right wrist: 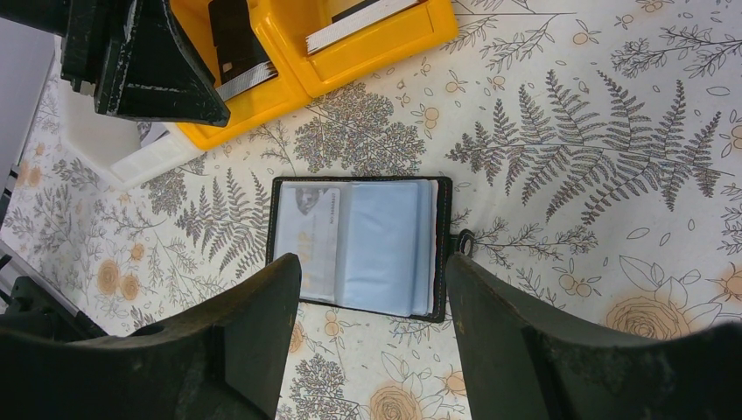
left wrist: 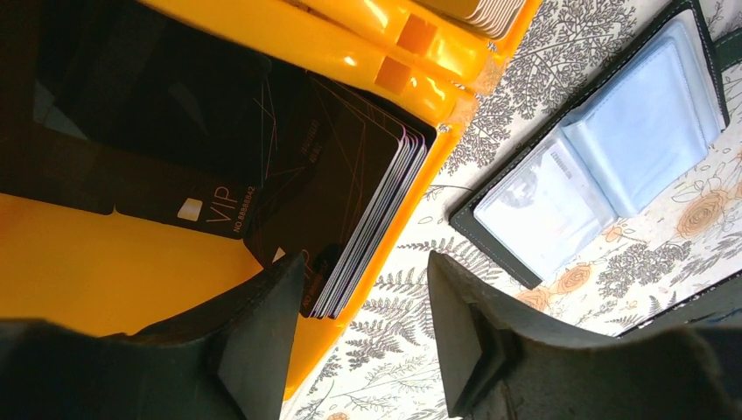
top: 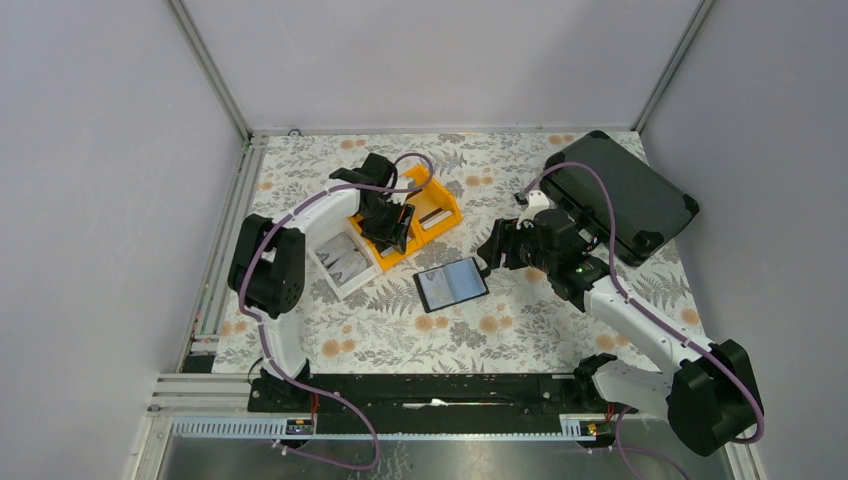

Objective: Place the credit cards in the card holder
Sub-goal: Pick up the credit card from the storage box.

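The card holder (top: pixel 451 283) lies open and flat on the floral table, its light-blue pockets facing up; a pale card seems to sit in one pocket (right wrist: pixel 306 229). A stack of dark credit cards (left wrist: pixel 354 201) stands on edge in the near compartment of the yellow bin (top: pixel 450 212), with a loose dark "VIP" card (left wrist: pixel 188 206) beside it. My left gripper (top: pixel 392 235) is open and empty, its fingers straddling the stack's lower end and the bin wall (left wrist: pixel 363 271). My right gripper (top: pixel 492 252) is open and empty well above the table, by the holder's back right corner.
A white bin (top: pixel 343 262) with pale cards sits left of the yellow bin. A second card stack (right wrist: pixel 363 19) sits in the yellow bin's other compartment. A large black hard case (top: pixel 620 195) lies at the back right. Metal rails run along the table's left and near edges.
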`<action>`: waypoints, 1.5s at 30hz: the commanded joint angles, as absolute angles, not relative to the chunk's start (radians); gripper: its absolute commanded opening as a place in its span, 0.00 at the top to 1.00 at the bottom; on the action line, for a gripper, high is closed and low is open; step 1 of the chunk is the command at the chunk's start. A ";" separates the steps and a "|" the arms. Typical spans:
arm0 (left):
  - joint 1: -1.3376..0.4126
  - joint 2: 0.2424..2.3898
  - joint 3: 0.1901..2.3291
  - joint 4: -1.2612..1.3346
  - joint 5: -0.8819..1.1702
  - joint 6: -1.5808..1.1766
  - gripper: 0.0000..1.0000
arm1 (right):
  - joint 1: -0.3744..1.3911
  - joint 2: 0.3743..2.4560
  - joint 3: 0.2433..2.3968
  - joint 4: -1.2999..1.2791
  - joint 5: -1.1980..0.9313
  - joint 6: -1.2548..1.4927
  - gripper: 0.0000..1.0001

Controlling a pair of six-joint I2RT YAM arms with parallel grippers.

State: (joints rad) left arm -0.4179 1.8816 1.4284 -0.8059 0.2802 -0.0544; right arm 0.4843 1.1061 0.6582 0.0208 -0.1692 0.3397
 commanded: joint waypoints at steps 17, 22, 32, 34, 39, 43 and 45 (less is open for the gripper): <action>-0.493 1.844 1.362 -0.716 0.113 -0.016 0.30 | 0.479 1.091 0.663 0.047 -0.157 0.324 0.31; -0.504 1.854 1.360 -0.718 0.118 -0.010 0.28 | 0.479 1.092 0.662 0.046 -0.158 0.322 0.31; -0.506 1.775 1.354 -0.739 0.233 -0.008 0.29 | 0.479 1.097 0.665 0.046 -0.156 0.322 0.31; -0.506 1.768 1.352 -0.742 0.240 -0.008 0.29 | 0.479 1.099 0.665 0.047 -0.157 0.322 0.31; -0.506 1.764 1.351 -0.747 0.229 -0.008 0.32 | 0.479 1.099 0.665 0.046 -0.158 0.322 0.31; -0.506 1.781 1.340 -0.750 0.217 -0.008 0.39 | 0.480 1.100 0.664 0.047 -0.158 0.322 0.31; -0.506 1.785 1.339 -0.752 0.212 -0.008 0.46 | 0.479 1.097 0.664 0.046 -0.158 0.322 0.31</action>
